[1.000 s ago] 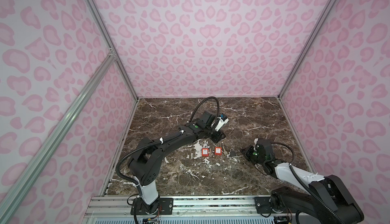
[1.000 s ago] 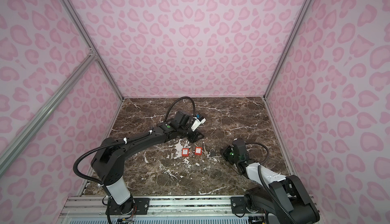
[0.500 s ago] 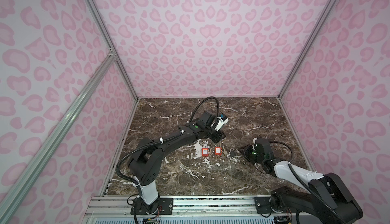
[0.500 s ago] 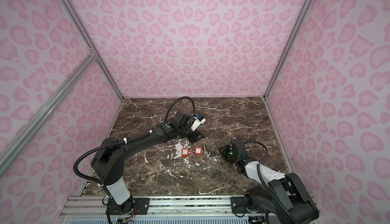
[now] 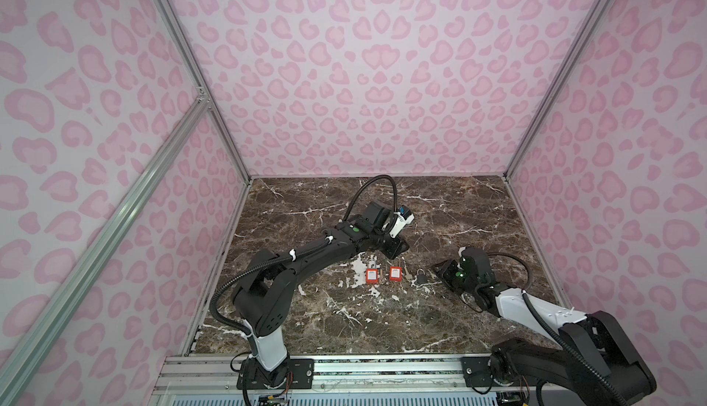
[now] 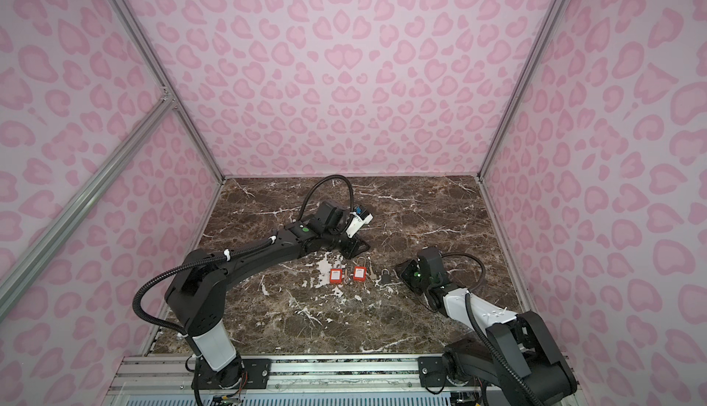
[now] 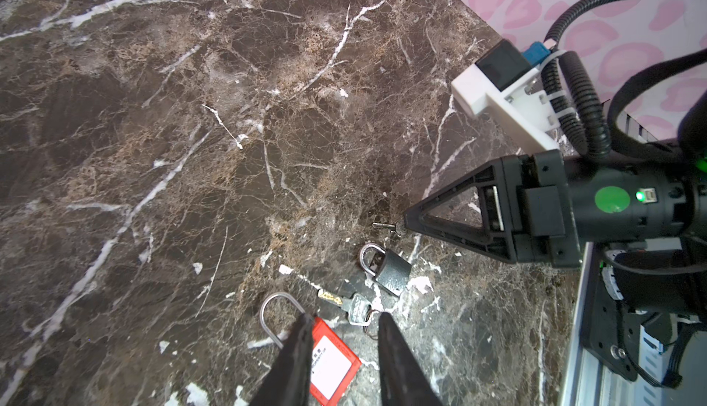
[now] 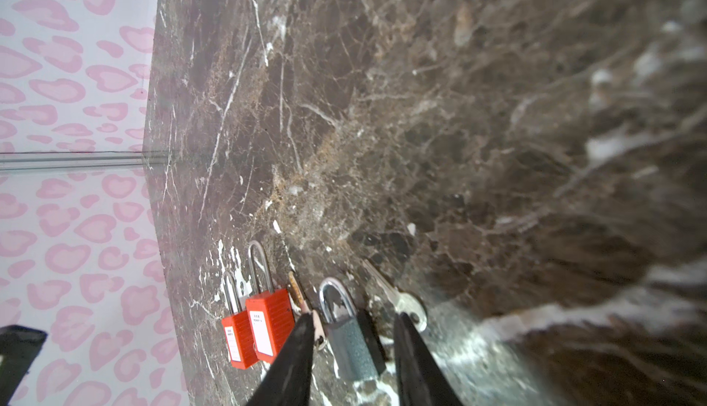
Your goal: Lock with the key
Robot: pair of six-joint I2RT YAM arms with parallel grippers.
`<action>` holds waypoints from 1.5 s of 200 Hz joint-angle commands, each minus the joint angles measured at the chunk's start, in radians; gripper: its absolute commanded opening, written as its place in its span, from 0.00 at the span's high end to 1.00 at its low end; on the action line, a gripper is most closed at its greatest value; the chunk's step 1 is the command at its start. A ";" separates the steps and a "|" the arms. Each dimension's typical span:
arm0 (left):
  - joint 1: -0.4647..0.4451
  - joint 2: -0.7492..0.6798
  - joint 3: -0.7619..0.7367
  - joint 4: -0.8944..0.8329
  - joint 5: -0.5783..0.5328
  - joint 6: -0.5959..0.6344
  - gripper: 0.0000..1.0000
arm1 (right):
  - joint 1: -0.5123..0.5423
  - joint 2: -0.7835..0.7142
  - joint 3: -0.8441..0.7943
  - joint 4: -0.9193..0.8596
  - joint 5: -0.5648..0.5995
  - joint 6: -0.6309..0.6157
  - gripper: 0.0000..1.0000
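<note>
A small grey padlock (image 8: pixel 352 341) (image 5: pixel 421 278) lies flat on the marble floor just left of the fingertips of my right gripper (image 8: pixel 355 318) (image 5: pixel 440 268), which is open and low over the floor. A small silver key (image 8: pixel 401 300) (image 7: pixel 388 227) lies loose on the floor just beside one right fingertip. My left gripper (image 7: pixel 342 318) (image 5: pixel 398 251) hangs open above a red padlock (image 7: pixel 333 362) (image 5: pixel 395 274), gripping nothing. A second red padlock (image 5: pixel 371 276) (image 8: pixel 237 339) lies next to it.
A brass-bladed key on a ring (image 7: pixel 354 306) lies between the red padlock and the grey one. Pink patterned walls (image 5: pixel 363 78) close the marble floor (image 5: pixel 344 327) on three sides. A metal rail (image 5: pixel 344 373) runs along the front.
My right gripper's jaws have opened from shut and it has edged slightly left, with the grey padlock still just left of its fingertips. The left arm has not moved.
</note>
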 commanded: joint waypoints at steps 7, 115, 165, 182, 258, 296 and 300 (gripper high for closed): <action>0.000 -0.014 -0.001 0.013 0.006 0.006 0.68 | -0.014 0.052 0.065 -0.035 -0.014 -0.081 0.63; 0.000 -0.011 0.000 0.010 0.005 0.009 0.68 | -0.051 0.210 0.125 -0.050 -0.122 -0.094 0.58; 0.001 -0.012 -0.002 0.005 0.002 0.011 0.68 | -0.051 0.216 0.117 -0.078 -0.136 -0.093 0.57; 0.001 -0.012 -0.003 0.004 0.003 0.009 0.68 | -0.050 0.211 0.112 -0.092 -0.146 -0.092 0.57; 0.000 -0.014 0.006 0.003 0.001 0.006 0.68 | -0.040 0.146 0.074 -0.093 -0.124 -0.069 0.56; 0.006 -0.036 -0.007 0.010 -0.020 0.000 0.68 | -0.064 0.138 0.107 -0.114 -0.139 -0.106 0.56; 0.006 -0.041 -0.011 0.013 -0.032 -0.005 0.68 | -0.069 0.138 0.112 -0.118 -0.140 -0.112 0.56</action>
